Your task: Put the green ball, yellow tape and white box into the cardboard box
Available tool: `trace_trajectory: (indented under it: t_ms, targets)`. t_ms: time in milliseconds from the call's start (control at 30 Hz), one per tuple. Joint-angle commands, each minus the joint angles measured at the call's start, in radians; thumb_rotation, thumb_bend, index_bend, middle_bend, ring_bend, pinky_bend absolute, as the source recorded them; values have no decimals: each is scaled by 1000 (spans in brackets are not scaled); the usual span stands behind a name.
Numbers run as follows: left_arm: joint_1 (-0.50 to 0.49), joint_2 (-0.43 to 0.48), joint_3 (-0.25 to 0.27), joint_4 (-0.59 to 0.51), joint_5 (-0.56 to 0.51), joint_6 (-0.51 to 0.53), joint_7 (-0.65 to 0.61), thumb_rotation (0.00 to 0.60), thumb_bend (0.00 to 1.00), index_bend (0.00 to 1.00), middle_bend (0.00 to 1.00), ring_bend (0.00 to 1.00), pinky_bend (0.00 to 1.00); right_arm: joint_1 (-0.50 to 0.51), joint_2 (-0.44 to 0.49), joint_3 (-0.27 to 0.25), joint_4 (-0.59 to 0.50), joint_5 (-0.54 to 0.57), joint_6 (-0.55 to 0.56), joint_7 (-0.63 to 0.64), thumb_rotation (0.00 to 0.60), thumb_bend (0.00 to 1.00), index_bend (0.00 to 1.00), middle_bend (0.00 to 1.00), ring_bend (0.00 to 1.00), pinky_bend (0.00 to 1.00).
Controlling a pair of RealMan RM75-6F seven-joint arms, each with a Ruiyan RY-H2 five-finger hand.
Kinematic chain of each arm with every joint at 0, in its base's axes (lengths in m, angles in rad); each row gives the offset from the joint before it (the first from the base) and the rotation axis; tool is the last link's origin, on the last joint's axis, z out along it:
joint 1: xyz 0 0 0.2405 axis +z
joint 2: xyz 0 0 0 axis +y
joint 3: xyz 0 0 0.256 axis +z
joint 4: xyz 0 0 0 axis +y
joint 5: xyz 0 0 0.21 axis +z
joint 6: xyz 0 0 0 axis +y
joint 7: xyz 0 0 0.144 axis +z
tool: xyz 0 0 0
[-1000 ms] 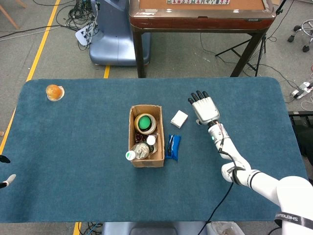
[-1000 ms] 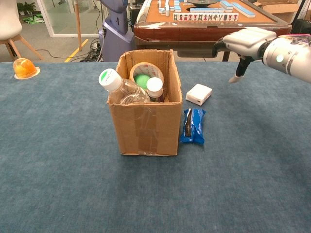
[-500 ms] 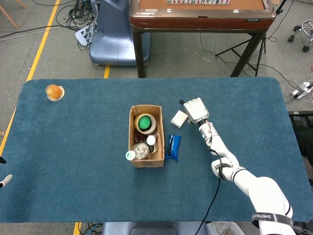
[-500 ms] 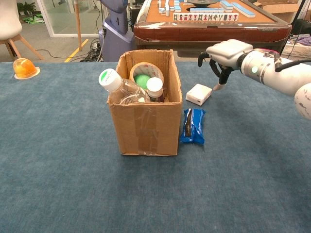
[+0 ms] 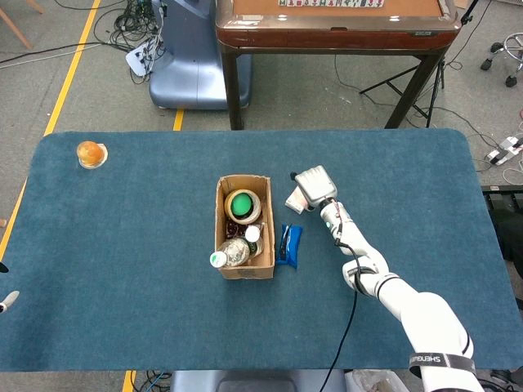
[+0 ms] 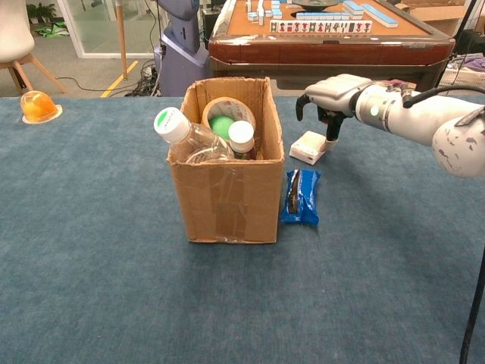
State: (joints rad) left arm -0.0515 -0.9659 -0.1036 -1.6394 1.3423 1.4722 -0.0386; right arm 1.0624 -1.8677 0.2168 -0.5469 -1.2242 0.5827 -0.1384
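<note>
Presently the white box [image 6: 310, 147] lies on the blue table [image 6: 91, 227], just right of the cardboard box [image 6: 227, 193], far of a blue snack packet [image 6: 301, 197]. Right hand [image 6: 327, 95] hovers over it, fingers curled downward, one fingertip at its right edge; no grip visible. Green ball [image 5: 240, 205] sits inside the yellow tape [image 5: 243, 204], in the cardboard box beside two bottles [image 6: 189, 136]. Left hand [image 5: 6, 302]: only a sliver shows at the frame's left edge; state cannot be told.

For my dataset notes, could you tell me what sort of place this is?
Probably a robotics lab or workshop: a mahjong table behind the blue table, loose cables on the floor, and yellow floor tape.
</note>
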Motion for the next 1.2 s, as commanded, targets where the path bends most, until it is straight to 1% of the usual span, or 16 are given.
trace_trajectory:
  t_ms: [33,267,433,567,700,933,1033,1100,1200]
  targets:
    - [0,0,0,0,0,0,0,600,146,469,441,409,569,11,-1,-4,11,-1,-24,-19,600,0,312,906,864,758]
    - [1,-1,0,0,0,0,3,600,146,469,441,410,569,30,4,-4,19,0,-86,-8,600,0,330,905,864,759]
    - [1,-1,0,1,-1,0,2,600,146,469,441,410,569,38,4,-14,24,-15,-101,-4,600,0,341,904,863,759]
    - [2,0,0,1,0,1,3,600,146,469,441,410,569,44,-5,-11,37,-13,-109,-1,600,2,341,904,863,759]
    - [3,0,0,-1,0,3,4,600,146,469,441,410,569,51,-16,-6,51,-9,-126,9,600,34,346,904,863,758]
    - [3,1,-1,0,-2,2,2,600,146,469,441,410,569,58,-27,-9,72,-13,-150,27,600,58,360,904,863,759]
    - [3,1,-2,0,-2,2,1,600,146,469,441,410,569,59,-33,-10,82,-16,-152,31,600,75,412,904,863,758]
    - [3,1,-1,0,-2,2,2,600,146,469,441,410,569,59,-36,-10,88,-18,-150,34,600,87,486,904,863,758]
    - [3,2,-1,-1,-1,2,2,600,146,469,441,410,569,59,-38,-9,93,-20,-147,39,600,93,553,903,863,758]
